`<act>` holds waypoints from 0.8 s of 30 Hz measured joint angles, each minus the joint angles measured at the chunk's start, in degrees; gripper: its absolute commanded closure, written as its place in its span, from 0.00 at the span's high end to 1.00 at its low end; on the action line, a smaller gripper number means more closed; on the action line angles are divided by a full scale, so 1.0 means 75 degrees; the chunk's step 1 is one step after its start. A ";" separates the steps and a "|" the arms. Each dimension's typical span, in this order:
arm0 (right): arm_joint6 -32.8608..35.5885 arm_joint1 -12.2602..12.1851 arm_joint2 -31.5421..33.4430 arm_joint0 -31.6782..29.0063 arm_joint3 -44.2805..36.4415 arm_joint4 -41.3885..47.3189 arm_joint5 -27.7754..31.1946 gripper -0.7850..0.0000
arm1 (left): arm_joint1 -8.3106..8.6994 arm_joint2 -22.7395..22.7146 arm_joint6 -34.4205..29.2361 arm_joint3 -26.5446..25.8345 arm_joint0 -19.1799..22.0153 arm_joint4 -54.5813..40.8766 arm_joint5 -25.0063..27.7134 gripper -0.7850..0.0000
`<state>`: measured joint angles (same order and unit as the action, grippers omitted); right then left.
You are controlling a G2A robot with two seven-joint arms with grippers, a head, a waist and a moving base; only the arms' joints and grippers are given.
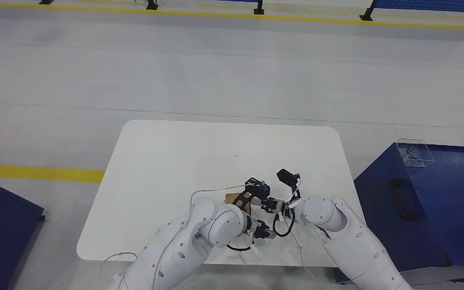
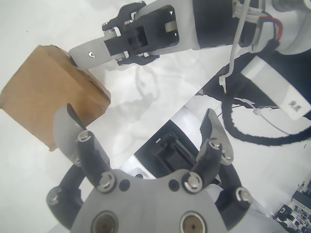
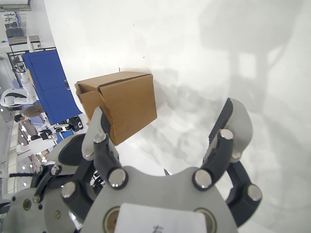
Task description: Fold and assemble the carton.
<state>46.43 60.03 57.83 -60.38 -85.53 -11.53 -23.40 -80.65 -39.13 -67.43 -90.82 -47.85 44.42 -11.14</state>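
A small brown carton [image 1: 233, 197] stands on the white table [image 1: 181, 159] close to its front edge, with both arms crowded around it. It is folded into a box shape [image 3: 126, 103], and a side flap at one end stands ajar with a ragged edge. My right gripper [image 3: 165, 117] is open; one of its fingers [image 3: 99, 120] rests against that flap end. From the left wrist view, a white finger [image 2: 87, 55] of the right gripper touches the carton's [image 2: 48, 93] upper edge. My left gripper [image 2: 139, 124] is open, with one finger [image 2: 68, 122] at the carton's near corner.
A dark blue cabinet [image 1: 413, 210] stands off the table's right side with a clear plastic box [image 1: 415, 152] on top. Another blue object [image 1: 14, 217] sits beyond the left edge. Black cables [image 2: 243, 127] hang from the right arm near the left gripper.
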 measured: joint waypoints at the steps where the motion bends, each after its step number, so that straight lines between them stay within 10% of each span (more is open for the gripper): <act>1: -0.0003 0.0012 -0.0024 0.0021 0.0020 -0.0010 0.0001 1.00 | -0.0008 0.0004 -0.0003 0.0017 0.0006 0.0000 -0.0003 1.00; 24: -0.0016 0.0171 -0.0055 0.0275 0.0529 0.0205 0.0206 1.00 | -0.0140 0.0025 -0.0021 0.0267 0.0028 0.0028 -0.0062 1.00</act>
<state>46.31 61.31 57.42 -58.32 -81.56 -9.99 -21.85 -81.70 -38.94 -67.59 -88.82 -47.65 44.63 -11.61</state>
